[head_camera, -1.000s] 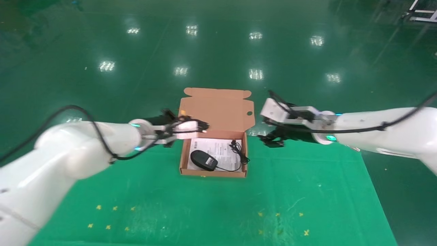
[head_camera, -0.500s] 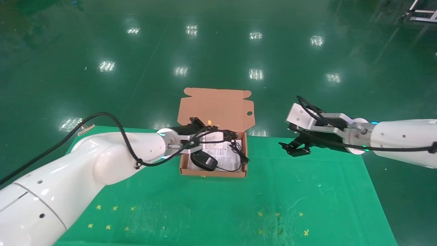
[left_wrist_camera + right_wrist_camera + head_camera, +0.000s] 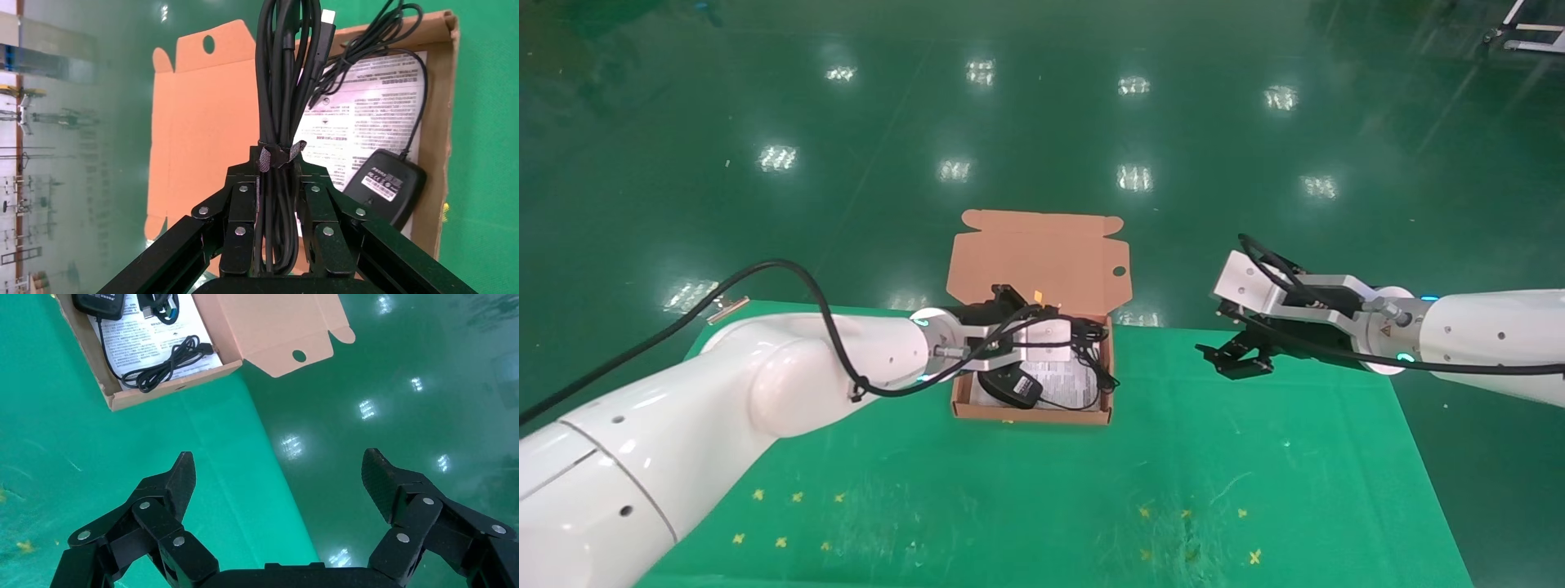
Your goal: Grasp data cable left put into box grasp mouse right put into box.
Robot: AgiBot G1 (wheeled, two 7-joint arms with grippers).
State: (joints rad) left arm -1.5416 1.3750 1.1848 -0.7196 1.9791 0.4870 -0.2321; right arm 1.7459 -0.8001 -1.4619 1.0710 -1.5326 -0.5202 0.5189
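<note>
Left tool (image 3: 278,184), data cable (image 3: 284,92) above box (image 3: 450,122).

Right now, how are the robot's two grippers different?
The left gripper is shut on the cable; the right gripper is open and holds nothing. The left one is over the box, where the mouse lies; the right one is off to the box's right, over the mat's far edge. Both are black.
</note>
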